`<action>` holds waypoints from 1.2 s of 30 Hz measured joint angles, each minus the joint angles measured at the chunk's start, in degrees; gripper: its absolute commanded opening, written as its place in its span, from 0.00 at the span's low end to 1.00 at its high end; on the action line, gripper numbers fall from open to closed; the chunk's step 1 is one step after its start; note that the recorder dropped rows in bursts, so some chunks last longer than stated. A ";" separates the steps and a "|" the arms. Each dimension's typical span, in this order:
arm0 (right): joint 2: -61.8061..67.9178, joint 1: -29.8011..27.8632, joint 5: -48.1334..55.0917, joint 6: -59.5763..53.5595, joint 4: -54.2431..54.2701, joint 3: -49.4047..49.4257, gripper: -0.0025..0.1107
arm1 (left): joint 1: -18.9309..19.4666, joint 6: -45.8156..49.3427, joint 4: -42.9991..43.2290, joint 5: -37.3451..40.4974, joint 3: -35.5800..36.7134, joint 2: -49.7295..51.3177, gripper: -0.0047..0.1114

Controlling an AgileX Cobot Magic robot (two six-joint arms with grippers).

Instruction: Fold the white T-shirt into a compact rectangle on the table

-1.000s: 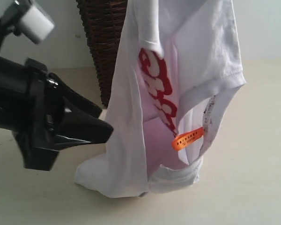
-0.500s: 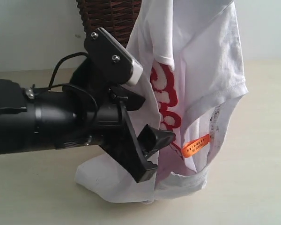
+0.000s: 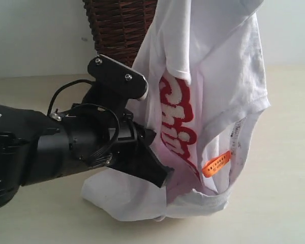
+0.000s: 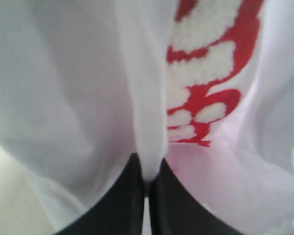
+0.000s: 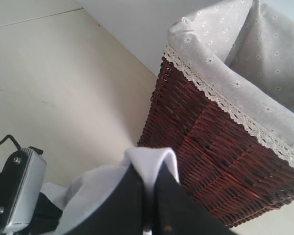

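While the white T-shirt (image 3: 218, 76) hangs down from beyond the top edge of the exterior view, its lowest part lies bunched on the pale worktop (image 3: 279, 203) at the lower middle of the frame. Most of the garment is off the surface, draped in long vertical folds. The fuzzy white lettering in its red band (image 3: 178, 122) runs down the centre, and a small orange tag (image 3: 216, 163) shows inside the opening at lower right. The black left arm (image 3: 66, 147) reaches in from the left edge, and the left jaws meet the cloth low on the shirt's left side. The left wrist view shows those jaws closed tight, with a narrow vertical fold of white fabric pinched between them just beside the red lettering. The right jaws are out of the exterior frame; in the right wrist view they are closed as well, gripping a rounded edge of white cloth at the lower middle of that picture. Behind the shirt, at upper centre of the exterior view, stands a dark brown wicker basket (image 3: 117, 30) with a pale lace-trimmed lining (image 5: 235, 63).
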 measured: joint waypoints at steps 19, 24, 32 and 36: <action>-4.76 0.00 2.75 12.40 -16.98 0.00 0.02 | -0.36 26.71 -1.12 -36.78 -9.36 -22.90 0.04; -9.55 0.00 2.64 13.97 -17.22 0.00 0.02 | -5.77 27.27 -1.12 -36.56 -10.27 -27.36 0.04; -15.87 0.00 6.50 14.56 -17.48 0.00 0.02 | -22.77 27.27 -1.80 -44.78 -13.94 -28.25 0.04; -19.47 0.00 8.03 14.61 -16.84 0.00 0.02 | -31.19 27.27 -1.93 -51.70 -17.70 -28.25 0.04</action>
